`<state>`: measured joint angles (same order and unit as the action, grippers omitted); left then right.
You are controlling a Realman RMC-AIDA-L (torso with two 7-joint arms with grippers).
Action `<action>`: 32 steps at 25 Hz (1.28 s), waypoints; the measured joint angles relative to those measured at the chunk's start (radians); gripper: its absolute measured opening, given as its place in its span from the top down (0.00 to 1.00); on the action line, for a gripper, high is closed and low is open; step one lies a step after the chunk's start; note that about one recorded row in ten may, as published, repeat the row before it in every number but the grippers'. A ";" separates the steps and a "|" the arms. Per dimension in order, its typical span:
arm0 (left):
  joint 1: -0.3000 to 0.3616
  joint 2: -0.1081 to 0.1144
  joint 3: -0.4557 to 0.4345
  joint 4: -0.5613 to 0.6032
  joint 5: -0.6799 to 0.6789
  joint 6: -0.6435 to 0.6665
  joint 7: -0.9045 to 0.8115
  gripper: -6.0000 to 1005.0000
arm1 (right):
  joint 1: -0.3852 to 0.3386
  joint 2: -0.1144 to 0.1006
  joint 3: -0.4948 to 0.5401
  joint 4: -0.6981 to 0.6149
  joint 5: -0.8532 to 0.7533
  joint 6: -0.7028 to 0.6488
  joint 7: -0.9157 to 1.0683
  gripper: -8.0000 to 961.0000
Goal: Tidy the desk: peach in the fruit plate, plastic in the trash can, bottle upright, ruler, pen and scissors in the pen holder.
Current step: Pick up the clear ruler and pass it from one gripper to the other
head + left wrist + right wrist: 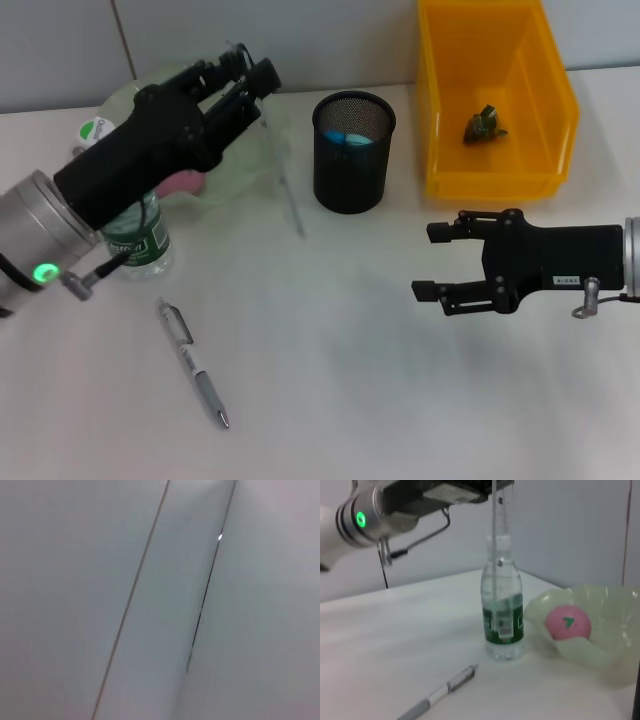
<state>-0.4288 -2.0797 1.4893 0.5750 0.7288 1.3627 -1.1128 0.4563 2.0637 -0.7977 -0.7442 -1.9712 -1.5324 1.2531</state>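
My left gripper [250, 68] is raised over the pale green fruit plate [225, 165], shut on the top of a clear ruler [282, 180] that hangs slanting down toward the table. The pink peach [185, 183] lies in the plate, also seen in the right wrist view as peach [567, 622]. The bottle [135, 240] stands upright beside the plate. A pen [193, 365] lies flat on the table in front. The black mesh pen holder [352, 170] holds something blue; I cannot tell whether it is the scissors. Crumpled plastic [485, 125] sits in the yellow bin [440, 110]. My right gripper [428, 262] hovers open at the right.
The yellow bin stands at the back right, close to the pen holder. A wall runs behind the table. The left wrist view shows only the wall's panel seams.
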 joint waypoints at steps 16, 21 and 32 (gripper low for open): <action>0.020 0.000 0.730 -0.003 -1.001 -0.058 0.742 0.61 | 0.023 0.020 -0.003 0.388 0.453 0.013 -0.547 0.17; 0.030 0.000 0.834 0.061 -1.149 -0.120 0.858 0.61 | 0.064 0.024 -0.006 0.547 0.573 0.013 -0.714 0.17; 0.012 0.000 0.963 0.105 -1.315 -0.167 0.981 0.61 | 0.154 0.029 0.001 0.767 0.698 0.003 -0.886 0.17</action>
<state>-0.4170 -2.0800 2.4518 0.6803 -0.5864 1.1953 -0.1316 0.6105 2.0928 -0.7964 0.0225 -1.2735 -1.5295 0.3676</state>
